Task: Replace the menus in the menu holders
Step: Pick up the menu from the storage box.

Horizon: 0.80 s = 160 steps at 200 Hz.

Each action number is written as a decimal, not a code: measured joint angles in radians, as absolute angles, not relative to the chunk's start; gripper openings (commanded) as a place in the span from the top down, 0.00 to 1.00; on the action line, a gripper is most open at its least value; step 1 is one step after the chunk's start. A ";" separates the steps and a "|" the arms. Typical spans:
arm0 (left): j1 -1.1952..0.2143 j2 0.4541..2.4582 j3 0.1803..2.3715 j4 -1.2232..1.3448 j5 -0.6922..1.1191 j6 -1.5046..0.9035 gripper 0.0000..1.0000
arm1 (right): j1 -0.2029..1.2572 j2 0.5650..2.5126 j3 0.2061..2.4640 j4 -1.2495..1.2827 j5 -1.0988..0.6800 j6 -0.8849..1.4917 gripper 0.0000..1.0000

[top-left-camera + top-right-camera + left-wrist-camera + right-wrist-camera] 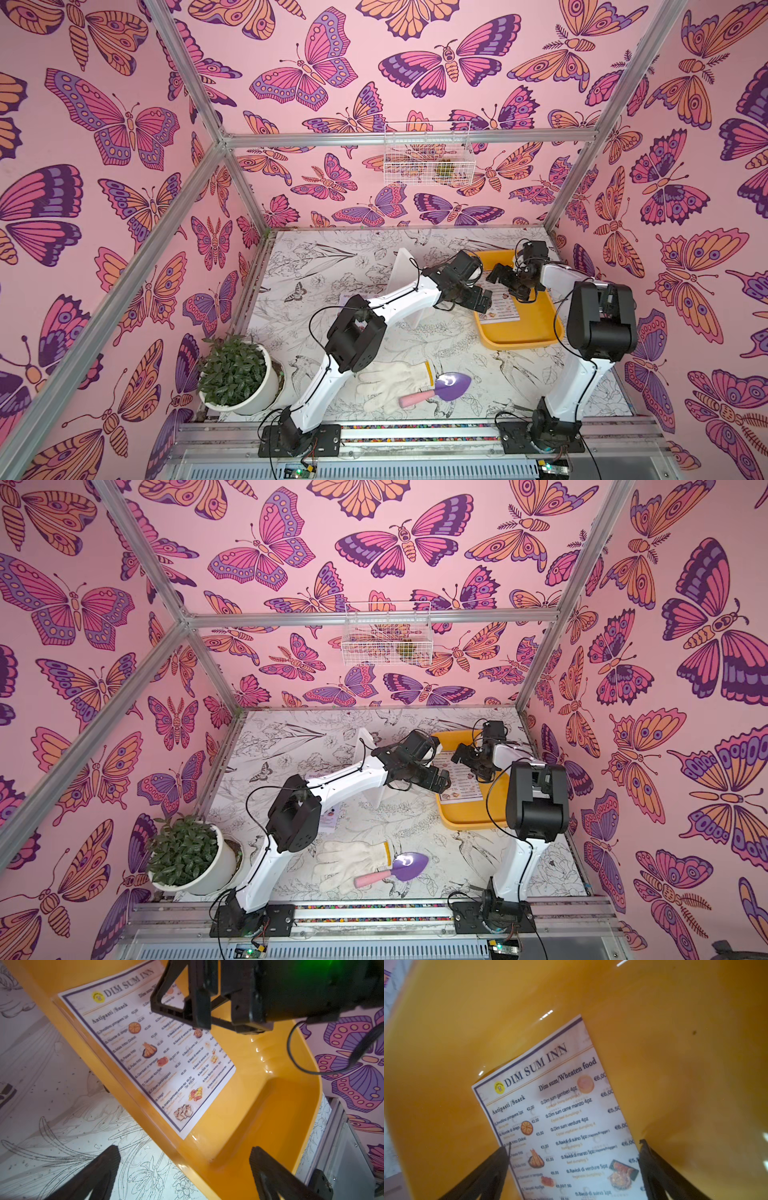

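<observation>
Both hands open, nothing gripped.

Right hand [573, 1149]: jaws spread wide, straddling the Dim Sum Inn menu [571, 1126] across its width, fingertips low over the sheet near the side borders. Can't tell if they touch the paper. In a top view it sits over the heading end of the menu [509, 282].

Left hand [186, 1149]: jaws wide apart, hovering over the rim of the yellow tray [259, 1105], on the side next to the menu's long edge. Not touching the sheet.

Dim Sum Inn menu lies flat, face up, inside the yellow tray, at the far right of the table [415, 345]. One long edge runs along the tray wall.

Menu holder [404, 266] stands upright on the table, left of the tray, partly behind the left forearm. Contents not visible from here.

Second menu sheet [331, 818] lies on the table under the left arm, mostly hidden.
</observation>
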<state>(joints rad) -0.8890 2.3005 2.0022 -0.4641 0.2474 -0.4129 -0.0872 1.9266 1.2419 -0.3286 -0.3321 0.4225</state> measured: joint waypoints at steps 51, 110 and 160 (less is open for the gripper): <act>-0.882 2.335 2.068 -0.503 0.217 -0.430 0.00 | -0.087 1.908 1.192 -0.265 -0.477 0.477 0.03; -0.881 2.384 2.138 -0.540 0.097 -0.482 0.15 | -0.084 1.877 1.148 -0.258 -0.545 0.514 0.04; -0.873 2.409 2.173 -0.553 0.047 -0.530 0.30 | -0.084 1.865 1.129 -0.258 -0.559 0.527 0.06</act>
